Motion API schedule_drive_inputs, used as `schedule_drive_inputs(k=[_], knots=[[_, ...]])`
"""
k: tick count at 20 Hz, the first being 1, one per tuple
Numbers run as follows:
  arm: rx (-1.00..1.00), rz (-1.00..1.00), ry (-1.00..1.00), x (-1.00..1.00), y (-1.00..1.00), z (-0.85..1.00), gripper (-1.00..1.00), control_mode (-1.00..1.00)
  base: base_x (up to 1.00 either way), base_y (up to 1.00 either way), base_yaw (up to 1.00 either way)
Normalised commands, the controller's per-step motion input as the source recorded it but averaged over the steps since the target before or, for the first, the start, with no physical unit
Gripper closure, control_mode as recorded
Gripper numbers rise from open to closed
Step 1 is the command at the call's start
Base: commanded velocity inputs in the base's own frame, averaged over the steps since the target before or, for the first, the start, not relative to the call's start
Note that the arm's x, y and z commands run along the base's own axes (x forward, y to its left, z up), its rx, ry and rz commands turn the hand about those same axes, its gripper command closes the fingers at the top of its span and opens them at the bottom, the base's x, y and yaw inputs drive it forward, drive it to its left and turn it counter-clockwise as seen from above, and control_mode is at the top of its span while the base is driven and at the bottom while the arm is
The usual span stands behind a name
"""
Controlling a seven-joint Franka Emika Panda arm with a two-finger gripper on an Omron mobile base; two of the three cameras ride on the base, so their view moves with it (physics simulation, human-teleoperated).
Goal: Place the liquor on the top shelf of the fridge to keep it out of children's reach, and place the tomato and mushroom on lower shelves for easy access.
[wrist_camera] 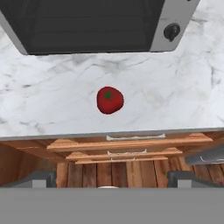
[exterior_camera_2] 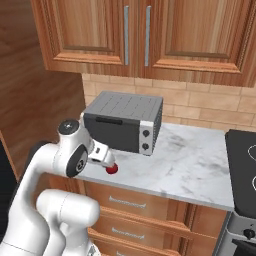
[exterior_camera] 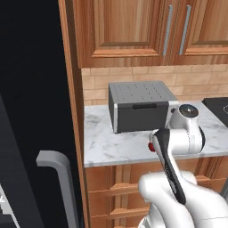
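Tomato (wrist_camera: 110,99) upright on counter (wrist_camera: 52,105), stem spot up, no long axis.

Even, flat rendered light all round, everything sharp edge to edge, a soft sheen on the marble table (wrist_camera: 52,100), faint shadow under the grey oven (exterior_camera_2: 122,122), no glare, no blur.

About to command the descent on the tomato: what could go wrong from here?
1. The tomato is round and sits near the marble counter's front edge; a nudge might roll it off.
2. The toaster oven stands just behind it, so a deep approach could bump it.
3. The open end effector hangs short of the tomato, so closing now would miss.
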Motion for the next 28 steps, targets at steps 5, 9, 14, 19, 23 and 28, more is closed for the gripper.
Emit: schedule_drive_inputs(k=[5, 9, 14, 19, 23, 28], knots=[[0.16, 0.0, 0.01, 0.24, 0.0, -0.39, -1.0, -1.0, 0.0, 0.0, 0.0], [0.13, 0.03, 0.01, 0.16, 0.0, -0.23, -1.0, -1.0, 0.0, 0.0, 0.0], [0.03, 0.0, 0.01, 0.25, 0.0, -0.06, -1.0, -1.0, 0.0, 0.0, 0.0], [0.0, 0.0, 0.1, 0.27, 0.0, 0.0, -1.0, -1.0, 0.0, 0.0, 0.0], [0.0, 0.0, 0.12, 0.31, -0.01, -0.05, -1.0, -1.0, 0.0, 0.0, 0.0], [0.0, 0.0, 0.11, 0.22, -0.07, -0.11, -1.0, -1.0, 0.0, 0.0, 0.0]])
